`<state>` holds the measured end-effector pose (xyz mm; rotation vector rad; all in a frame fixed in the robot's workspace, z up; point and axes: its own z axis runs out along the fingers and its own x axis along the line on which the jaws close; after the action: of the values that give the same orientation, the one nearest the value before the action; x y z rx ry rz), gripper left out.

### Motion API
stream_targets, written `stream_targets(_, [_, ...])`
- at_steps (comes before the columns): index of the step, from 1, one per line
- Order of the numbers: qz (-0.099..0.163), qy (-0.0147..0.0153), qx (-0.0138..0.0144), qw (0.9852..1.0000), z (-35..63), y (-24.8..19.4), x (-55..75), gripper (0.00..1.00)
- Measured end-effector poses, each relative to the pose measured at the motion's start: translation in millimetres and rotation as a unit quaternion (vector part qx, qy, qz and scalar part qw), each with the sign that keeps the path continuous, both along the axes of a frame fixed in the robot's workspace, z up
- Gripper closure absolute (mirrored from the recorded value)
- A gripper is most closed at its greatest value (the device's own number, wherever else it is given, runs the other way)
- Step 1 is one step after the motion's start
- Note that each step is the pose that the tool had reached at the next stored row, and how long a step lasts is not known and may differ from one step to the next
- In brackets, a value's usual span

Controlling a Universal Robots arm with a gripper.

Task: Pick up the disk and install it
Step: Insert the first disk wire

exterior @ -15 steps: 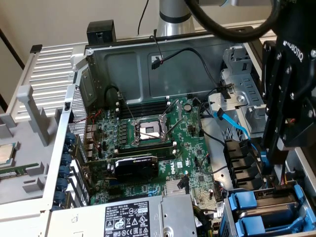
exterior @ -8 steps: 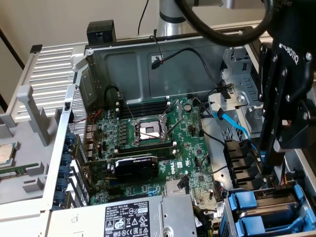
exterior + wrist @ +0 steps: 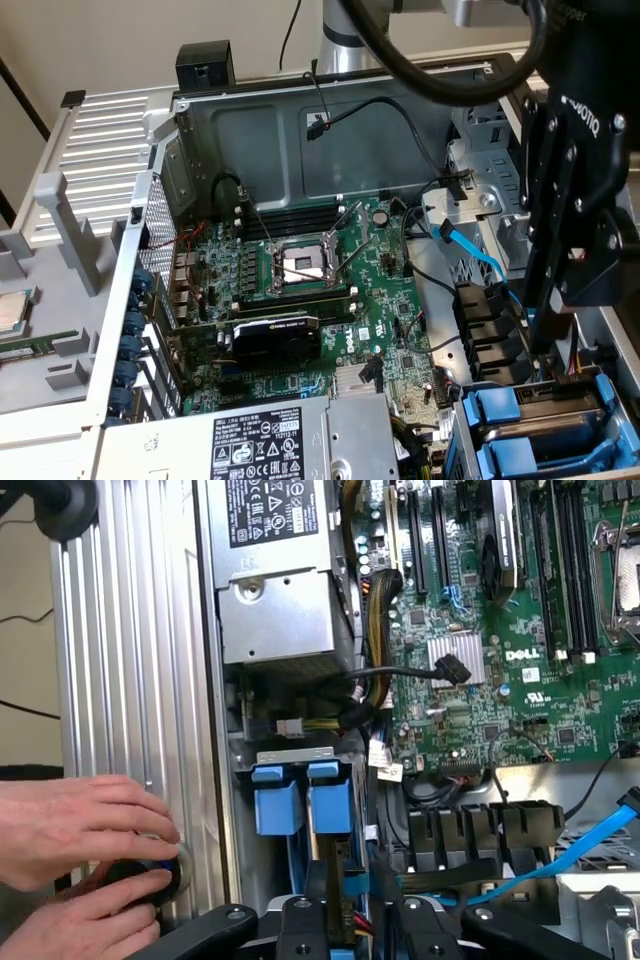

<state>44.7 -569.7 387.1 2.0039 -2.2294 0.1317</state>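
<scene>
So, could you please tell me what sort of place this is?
Probably a computer assembly or repair bench: an open grey metal desktop computer case exposes a green motherboard, blue-framed drives sit in their bay, and a person's hands work beside the case.

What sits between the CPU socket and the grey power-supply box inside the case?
A black expansion card lies between the CPU socket and the power-supply box, clearest in the exterior view.
</scene>
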Motion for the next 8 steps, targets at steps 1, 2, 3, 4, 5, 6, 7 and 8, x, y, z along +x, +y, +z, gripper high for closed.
stream_targets(1, [0.0,0.0004,0.0,1.0,-0.4,0.0,-0.1,0.69])
stream_targets(2, [0.0,0.0008,0.0,1.0,-0.8,0.0,-0.4,0.69])
stream_targets(3, [0.0,0.0014,0.0,1.0,-1.2,0.0,-0.7,0.69])
stream_targets(4, [0.0,0.0021,0.0,1.0,-1.6,0.0,-0.8,0.69])
stream_targets(5, [0.001,0.0029,0.0,1.0,-2.2,0.0,-0.9,0.69])
stream_targets(6, [0.001,0.0036,0.0,1.0,-2.7,0.0,-1.0,0.69])
stream_targets(7, [0.002,0.004,0.0001,1.0,-3.3,-0.1,-1.1,0.69])
stream_targets(8, [0.003,0.0042,0.0001,1.0,-3.7,-0.1,-1.1,0.69])
